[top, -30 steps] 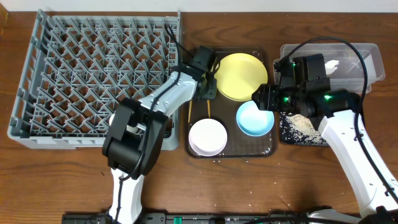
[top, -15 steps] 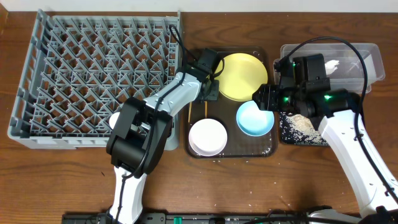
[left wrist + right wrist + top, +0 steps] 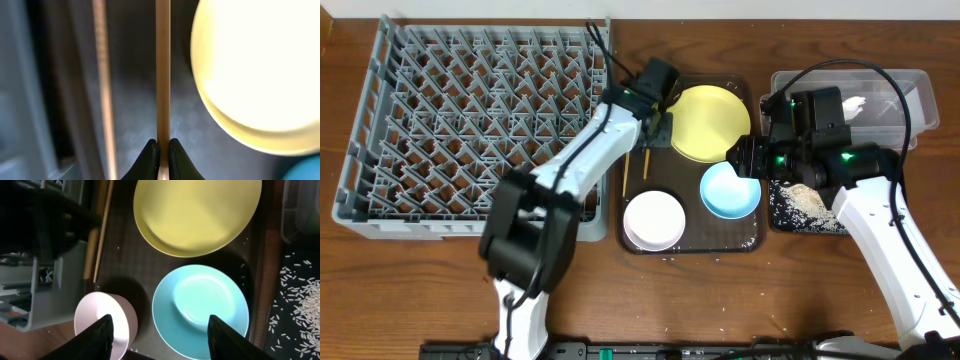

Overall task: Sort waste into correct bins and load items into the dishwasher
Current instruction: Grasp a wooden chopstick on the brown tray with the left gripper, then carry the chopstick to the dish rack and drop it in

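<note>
We are pinching chopstick (image 3: 162,75) in left tool (image 3: 161,150), tips closed tight on it, over brown tray (image 3: 132,60) beside yellow plate (image 3: 260,75). Right tool (image 3: 161,336) gaping wide, empty, over blue bowl (image 3: 200,310). Risk: thin stick pivoting or slipping in narrow grip.

Both arms share the same 2-tone build. The left arm (image 3: 585,158) wears smooth white shells over its long links, with chunky black joint housings between them and a black block at the wrist. A thin black cable (image 3: 605,55) arcs away near that wrist. The right arm (image 3: 872,218) has the same rounded white shell and ends in a boxy black wrist module dotted with small green lights (image 3: 846,156). A thicker black cable (image 3: 865,66) loops over it. The left gripper (image 3: 163,152) has 2 glossy black fingers (image 3: 149,157) that taper to narrow tips. The right gripper (image 3: 160,330) has 2 duller black fingers (image 3: 100,337), broad and wedge-shaped.
</note>
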`<state>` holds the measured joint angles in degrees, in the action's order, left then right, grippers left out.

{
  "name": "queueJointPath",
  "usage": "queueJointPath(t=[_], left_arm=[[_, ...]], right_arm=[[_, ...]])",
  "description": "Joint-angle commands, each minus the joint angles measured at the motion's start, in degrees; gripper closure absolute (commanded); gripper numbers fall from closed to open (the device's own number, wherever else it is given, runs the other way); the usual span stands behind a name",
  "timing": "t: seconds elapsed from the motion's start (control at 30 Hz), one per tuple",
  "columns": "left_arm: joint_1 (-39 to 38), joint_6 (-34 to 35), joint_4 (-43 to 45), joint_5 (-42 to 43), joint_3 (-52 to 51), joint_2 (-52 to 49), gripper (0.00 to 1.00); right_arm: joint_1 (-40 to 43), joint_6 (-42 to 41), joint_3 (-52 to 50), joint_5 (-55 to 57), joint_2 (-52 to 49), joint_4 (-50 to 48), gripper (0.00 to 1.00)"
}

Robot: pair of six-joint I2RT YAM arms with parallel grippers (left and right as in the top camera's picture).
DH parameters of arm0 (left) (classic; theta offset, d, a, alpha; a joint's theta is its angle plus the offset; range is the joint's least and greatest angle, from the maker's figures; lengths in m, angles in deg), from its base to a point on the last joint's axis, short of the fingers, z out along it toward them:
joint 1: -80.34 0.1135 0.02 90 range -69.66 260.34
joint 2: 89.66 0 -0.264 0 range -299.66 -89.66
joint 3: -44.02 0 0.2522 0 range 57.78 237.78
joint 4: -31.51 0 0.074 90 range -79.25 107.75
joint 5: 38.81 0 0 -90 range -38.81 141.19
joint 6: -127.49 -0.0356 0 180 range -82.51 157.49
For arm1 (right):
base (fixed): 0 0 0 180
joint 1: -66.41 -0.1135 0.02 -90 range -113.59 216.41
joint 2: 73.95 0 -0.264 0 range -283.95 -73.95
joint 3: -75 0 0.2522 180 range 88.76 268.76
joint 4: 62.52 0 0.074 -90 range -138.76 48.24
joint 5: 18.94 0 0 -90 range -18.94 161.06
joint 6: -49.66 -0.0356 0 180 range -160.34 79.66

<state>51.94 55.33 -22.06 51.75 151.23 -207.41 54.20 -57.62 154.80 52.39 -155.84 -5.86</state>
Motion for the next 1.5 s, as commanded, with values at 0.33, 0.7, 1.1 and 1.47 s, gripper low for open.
queueJointPath(t=[0.33, 0.7, 1.1, 1.47], left_arm=[[8.63, -4.85, -6.80, -11.17, 1.51, 10.78, 0.92], [12.72, -10.56, -8.00, -4.07, 0.42, 7.39, 0.87], [12.13, -8.13, -10.91, -2.40, 0.66, 4.07, 0.85], [4.15, -10.80, -5.27, 2.84, 1.60, 11.72, 0.51]], right_arm=[[0.13, 1.07, 0.59, -0.66, 0.50, 0.04, 0.42], [0.13, 1.07, 0.59, -0.66, 0.50, -0.02, 0.46], [0.13, 1.07, 0.59, -0.66, 0.50, 0.04, 0.48], [0.13, 1.07, 0.59, -0.66, 0.50, -0.04, 0.47]])
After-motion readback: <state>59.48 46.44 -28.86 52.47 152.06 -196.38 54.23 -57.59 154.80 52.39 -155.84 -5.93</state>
